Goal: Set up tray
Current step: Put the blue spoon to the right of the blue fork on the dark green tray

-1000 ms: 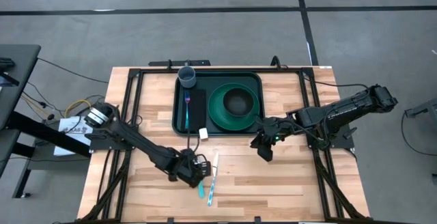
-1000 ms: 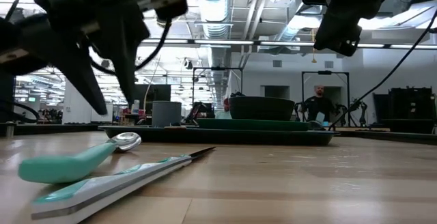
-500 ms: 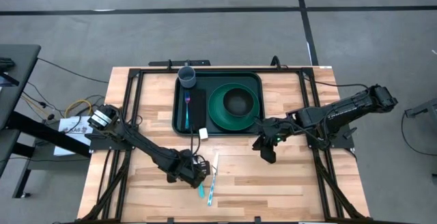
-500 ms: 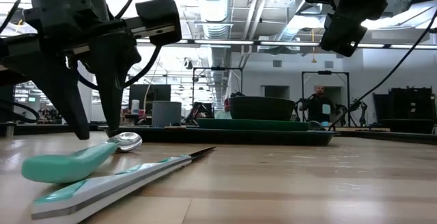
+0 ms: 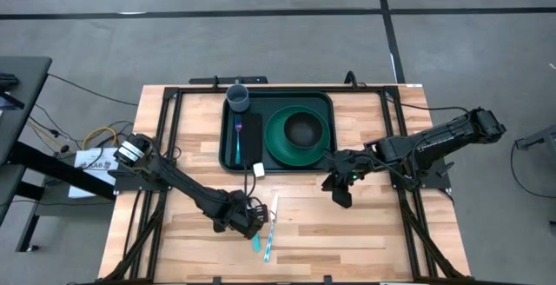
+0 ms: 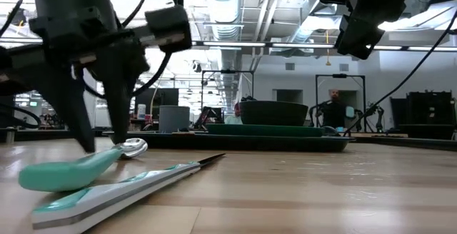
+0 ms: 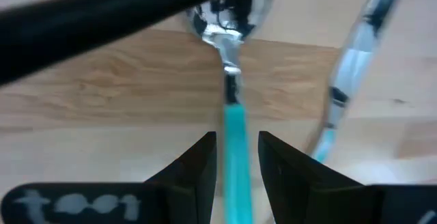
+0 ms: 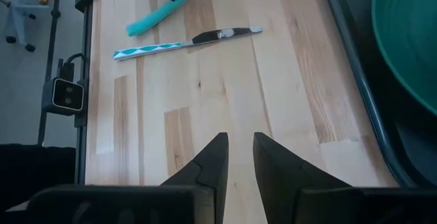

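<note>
Straddling spoon point(image 7: 233, 125) handle near table's point(image 5: 365, 233) front edge, left gripper point(image 7: 235, 157) parted, nothing pinched yet. Best squeeze centred, then lift level. Tray point(image 5: 221, 129) at back-centre. Right gripper point(image 8: 236, 157) slightly parted, empty, beside tray.

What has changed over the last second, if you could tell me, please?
The left tool came down over the teal-handled spoon and now straddles its handle, fingers open, not yet gripping. The right tool shifted only slightly. Spoon, knife and tray stayed put.
</note>
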Controlling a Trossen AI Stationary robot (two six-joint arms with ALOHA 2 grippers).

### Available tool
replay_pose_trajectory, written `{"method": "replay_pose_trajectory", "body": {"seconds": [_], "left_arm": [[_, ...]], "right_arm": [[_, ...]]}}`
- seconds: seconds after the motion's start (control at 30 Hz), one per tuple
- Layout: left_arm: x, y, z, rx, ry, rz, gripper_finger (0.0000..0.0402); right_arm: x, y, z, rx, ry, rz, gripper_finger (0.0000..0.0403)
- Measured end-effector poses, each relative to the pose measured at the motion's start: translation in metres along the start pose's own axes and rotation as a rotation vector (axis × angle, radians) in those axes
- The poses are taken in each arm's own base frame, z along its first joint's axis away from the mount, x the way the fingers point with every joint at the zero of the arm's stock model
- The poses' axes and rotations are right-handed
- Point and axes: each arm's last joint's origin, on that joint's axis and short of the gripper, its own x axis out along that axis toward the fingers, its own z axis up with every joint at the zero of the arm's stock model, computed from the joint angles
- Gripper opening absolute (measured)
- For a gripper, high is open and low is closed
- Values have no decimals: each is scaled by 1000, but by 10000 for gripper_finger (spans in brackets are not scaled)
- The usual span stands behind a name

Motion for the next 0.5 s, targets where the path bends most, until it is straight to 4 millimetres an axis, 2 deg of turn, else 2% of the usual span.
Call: {"method": "replay_pose_trajectory", "body": {"seconds": [0.3,0.5], "left_arm": [[24,-1,-2,14,40,27,96],[25,-2,2,6,22,30,96]], "right_arm": [[0,-1,-1,-1,12,-6,64],[0,-1,-2,-4,16,-8,64]]}}
